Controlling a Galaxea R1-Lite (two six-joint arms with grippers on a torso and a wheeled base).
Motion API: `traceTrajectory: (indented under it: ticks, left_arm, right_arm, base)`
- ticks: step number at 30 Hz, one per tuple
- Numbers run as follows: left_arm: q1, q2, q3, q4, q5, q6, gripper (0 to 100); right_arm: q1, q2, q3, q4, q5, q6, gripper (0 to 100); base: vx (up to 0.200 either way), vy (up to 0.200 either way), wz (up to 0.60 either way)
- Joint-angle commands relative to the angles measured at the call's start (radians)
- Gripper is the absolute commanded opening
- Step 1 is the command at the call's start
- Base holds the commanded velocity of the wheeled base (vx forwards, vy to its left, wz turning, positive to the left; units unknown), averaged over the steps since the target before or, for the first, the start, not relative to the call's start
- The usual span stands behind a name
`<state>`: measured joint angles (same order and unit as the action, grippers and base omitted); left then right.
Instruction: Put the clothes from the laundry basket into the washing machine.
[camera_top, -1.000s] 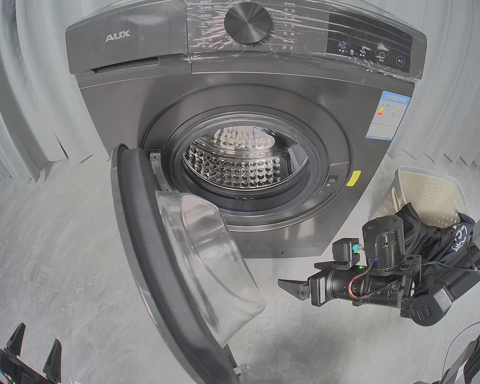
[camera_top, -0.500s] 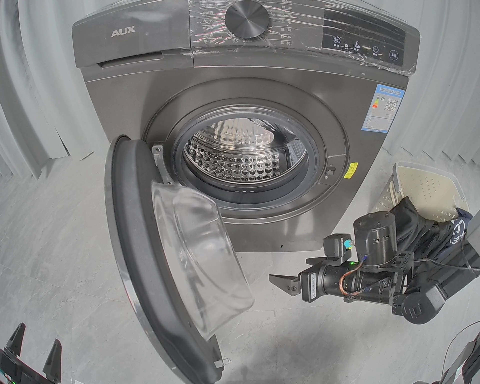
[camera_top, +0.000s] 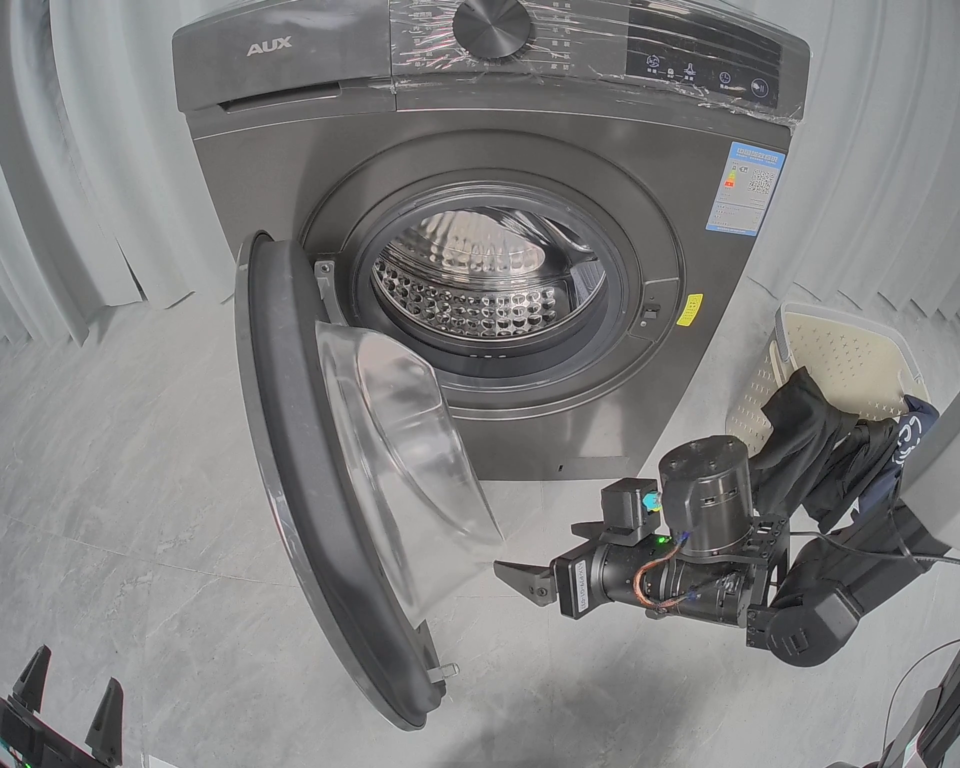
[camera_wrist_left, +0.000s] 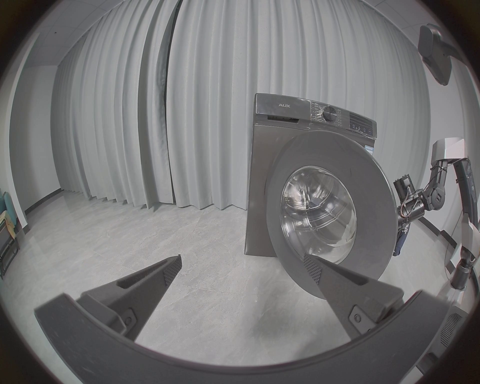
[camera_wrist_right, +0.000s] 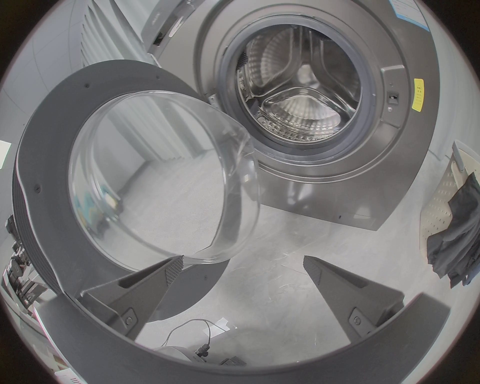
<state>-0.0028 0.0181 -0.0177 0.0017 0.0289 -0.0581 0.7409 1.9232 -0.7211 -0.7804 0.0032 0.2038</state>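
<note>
Clothes (camera_top: 810, 440): a dark bundle in the basket (camera_top: 850, 350), draped over its near rim, long folds hanging downward. The basket stands upright on the floor (camera_top: 130, 480), just right of the washer (camera_top: 270, 190).

The door (camera_top: 300, 470) is swung wide on its left hinge, and the drum (camera_top: 480, 270) mouth faces the robot.

Right pincer (camera_top: 525, 582) lies level in front of the basket, pointing left at the door's glass bowl. Its fingers are spread and hold nothing. Left pincer (camera_top: 72, 680) is low at the robot's left, also spread and holding nothing.

Since a second ago the whole head view has shifted, so the camera moved. Measured against the basket, the right arm has come leftward, its tip now nearer the glass. The clothes are unchanged.

The basket's lower part is hidden behind arm and cloth. How many garments there are is unclear. The left pincer's base is cut off at the frame corner.
</note>
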Motion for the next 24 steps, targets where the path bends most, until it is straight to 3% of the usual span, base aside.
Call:
traceTrajectory:
  ticks: [1, 12, 24]
  left_arm:
    - [0.0, -0.012, 0.016, 0.0, 0.0, 0.0, 100]
    - [0.0, -0.012, 0.016, 0.0, 0.0, 0.0, 100]
    - [0.0, -0.012, 0.016, 0.0, 0.002, 0.0, 100]
  right_arm:
    - [0.006, 0.005, -0.003, -0.042, -0.002, -0.001, 100]
    - [-0.072, 0.007, -0.029, -0.046, -0.008, -0.004, 100]
    - [-0.015, 0.151, -0.138, -0.063, -0.011, -0.003, 100]
  base:
    - [0.0, 0.0, 0.0]
    - [0.0, 0.0, 0.0]
    - [0.0, 0.0, 0.0]
